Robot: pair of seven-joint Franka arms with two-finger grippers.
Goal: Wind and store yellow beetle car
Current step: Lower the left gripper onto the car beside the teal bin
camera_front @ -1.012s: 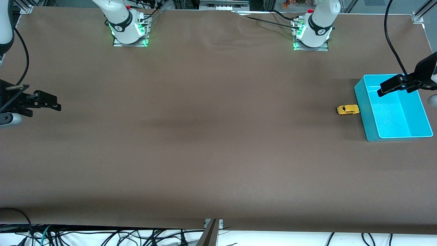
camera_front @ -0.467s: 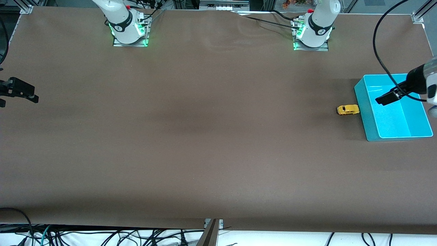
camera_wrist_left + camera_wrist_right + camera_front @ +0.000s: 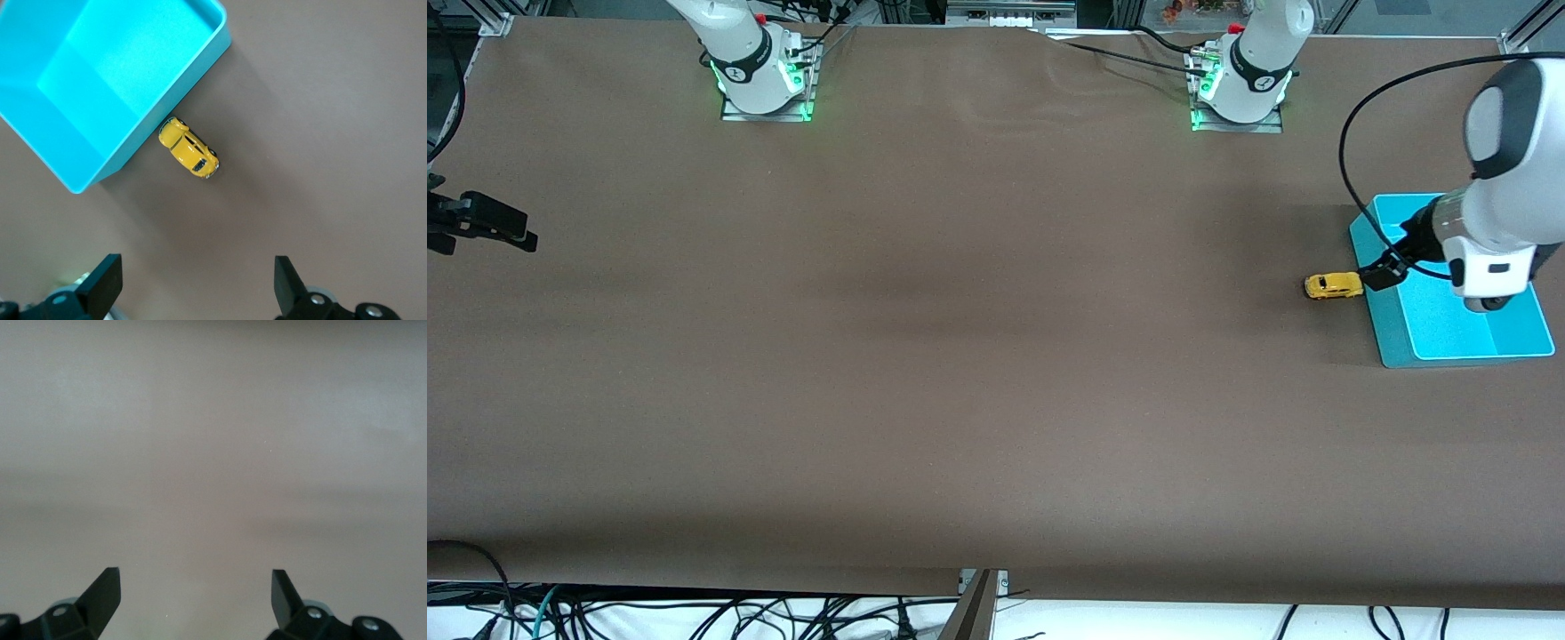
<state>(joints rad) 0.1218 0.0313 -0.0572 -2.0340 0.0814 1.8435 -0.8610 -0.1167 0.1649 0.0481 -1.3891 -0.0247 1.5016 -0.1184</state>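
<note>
You can see the tiny yellow toy beetle car (image 3: 1334, 285) sitting on its wheels on the brown tabletop (image 3: 960, 356), at the left arm's end. One end of the car is just beside the outer wall of the bright blue plastic bin (image 3: 1369, 293); in the left wrist view the car (image 3: 189, 148) looks to be touching the bin (image 3: 107, 80) or almost touching it. The car is not in the bin.

Your left claw (image 3: 1383, 271) hangs in the air over the bin's wall next to the car. Its two black fingers (image 3: 103, 283) are wide apart and hold nothing.

Your right claw (image 3: 494, 227) waits at the right arm's end, over bare tabletop, well apart from the car. Its fingers (image 3: 100, 590) are wide apart too and hold nothing.
</note>
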